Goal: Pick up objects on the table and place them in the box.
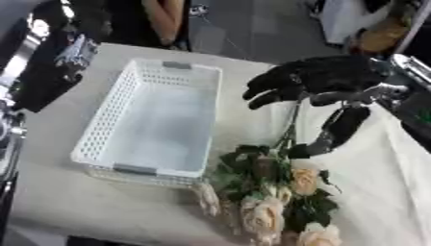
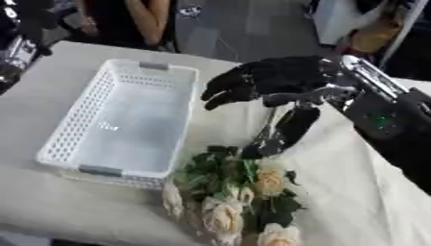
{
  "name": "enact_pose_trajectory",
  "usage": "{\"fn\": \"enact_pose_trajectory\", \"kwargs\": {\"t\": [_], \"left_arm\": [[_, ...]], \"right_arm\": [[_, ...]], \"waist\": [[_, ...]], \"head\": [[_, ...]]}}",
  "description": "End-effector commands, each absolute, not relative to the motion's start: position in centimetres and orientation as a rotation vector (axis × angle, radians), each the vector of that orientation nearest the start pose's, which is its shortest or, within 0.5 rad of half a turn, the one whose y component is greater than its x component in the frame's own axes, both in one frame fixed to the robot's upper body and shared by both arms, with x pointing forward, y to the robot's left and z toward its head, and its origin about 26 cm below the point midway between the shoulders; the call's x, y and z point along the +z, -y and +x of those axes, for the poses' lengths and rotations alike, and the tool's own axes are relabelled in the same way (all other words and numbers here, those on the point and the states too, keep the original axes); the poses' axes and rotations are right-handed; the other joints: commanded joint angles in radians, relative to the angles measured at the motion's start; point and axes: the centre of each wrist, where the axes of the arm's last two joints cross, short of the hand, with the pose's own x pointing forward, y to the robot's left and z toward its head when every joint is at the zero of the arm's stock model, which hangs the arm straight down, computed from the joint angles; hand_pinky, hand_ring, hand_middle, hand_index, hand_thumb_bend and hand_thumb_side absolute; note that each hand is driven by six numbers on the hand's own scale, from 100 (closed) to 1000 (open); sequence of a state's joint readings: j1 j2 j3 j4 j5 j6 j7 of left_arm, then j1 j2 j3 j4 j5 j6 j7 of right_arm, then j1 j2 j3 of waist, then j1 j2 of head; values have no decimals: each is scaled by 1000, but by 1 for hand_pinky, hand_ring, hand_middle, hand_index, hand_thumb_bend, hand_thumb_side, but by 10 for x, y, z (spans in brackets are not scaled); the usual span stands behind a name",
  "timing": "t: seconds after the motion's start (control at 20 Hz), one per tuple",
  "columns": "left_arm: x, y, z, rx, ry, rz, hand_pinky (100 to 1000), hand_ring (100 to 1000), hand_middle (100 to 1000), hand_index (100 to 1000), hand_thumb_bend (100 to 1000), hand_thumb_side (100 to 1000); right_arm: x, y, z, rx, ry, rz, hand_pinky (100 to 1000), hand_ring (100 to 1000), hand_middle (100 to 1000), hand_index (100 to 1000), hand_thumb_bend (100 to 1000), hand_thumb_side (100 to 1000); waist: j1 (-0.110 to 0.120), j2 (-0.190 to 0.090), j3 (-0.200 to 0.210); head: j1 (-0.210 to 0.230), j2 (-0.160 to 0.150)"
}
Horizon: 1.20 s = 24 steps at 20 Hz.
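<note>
- The right robot hand [image 2: 278, 79] is hovering over the bench [image 2: 353, 182], just above the stem end of a bunch of artificial roses [image 2: 244, 192] lying on the cloth.
- Its fingers are stretched out nearly straight and its thumb is pointing down toward the top of the foliage; nothing is sitting in its grasp, and it is open for now.
- The roses are lying just beside the near right corner of the white perforated box [image 1: 126, 96], blooms toward the near edge and stem running up under the hand.
- The step in hand looks like the reach for the bunch, with the pick not yet made.
- The next move is likely calling for the hand to come down, close round the stem or the leafy neck, lift, and carry leftward over the box.
- The box is showing nothing inside it.
- Whether the thumb is touching the leaves is hard to make out, as the dark thumb is blending into the dark foliage.
- The top end of the stem is hidden behind the hand, and the lowest blooms are being cut off by the bottom edge.
- The left robot hand is partly showing at the upper left of both views.
</note>
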<state>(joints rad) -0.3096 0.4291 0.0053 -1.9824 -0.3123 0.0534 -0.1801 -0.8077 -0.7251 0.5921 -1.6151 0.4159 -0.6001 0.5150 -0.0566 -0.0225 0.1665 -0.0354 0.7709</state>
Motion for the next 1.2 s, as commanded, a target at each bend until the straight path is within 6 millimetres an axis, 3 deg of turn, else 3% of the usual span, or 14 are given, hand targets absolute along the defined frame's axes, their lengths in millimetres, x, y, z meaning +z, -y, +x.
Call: {"fn": "enact_pose_trajectory", "kwargs": {"t": [0.05, 0.7, 1.2], "left_arm": [[220, -276, 300, -818, 2118, 533, 560, 735, 854, 788, 100, 802], [221, -274, 300, -819, 2125, 527, 559, 736, 855, 789, 100, 802], [221, -274, 300, -820, 2126, 528, 559, 735, 855, 788, 100, 801]], "right_arm": [[241, 212, 374, -2614, -1404, 186, 929, 983, 936, 954, 436, 732], [210, 233, 396, -2784, -1349, 260, 929, 984, 938, 954, 469, 764], [197, 235, 398, -2802, -1326, 293, 928, 984, 937, 953, 469, 767]], "waist": [[4, -6, 1], [5, -2, 8], [5, -2, 8]], "head": [[-1, -1], [2, -1], [2, -1]]}}
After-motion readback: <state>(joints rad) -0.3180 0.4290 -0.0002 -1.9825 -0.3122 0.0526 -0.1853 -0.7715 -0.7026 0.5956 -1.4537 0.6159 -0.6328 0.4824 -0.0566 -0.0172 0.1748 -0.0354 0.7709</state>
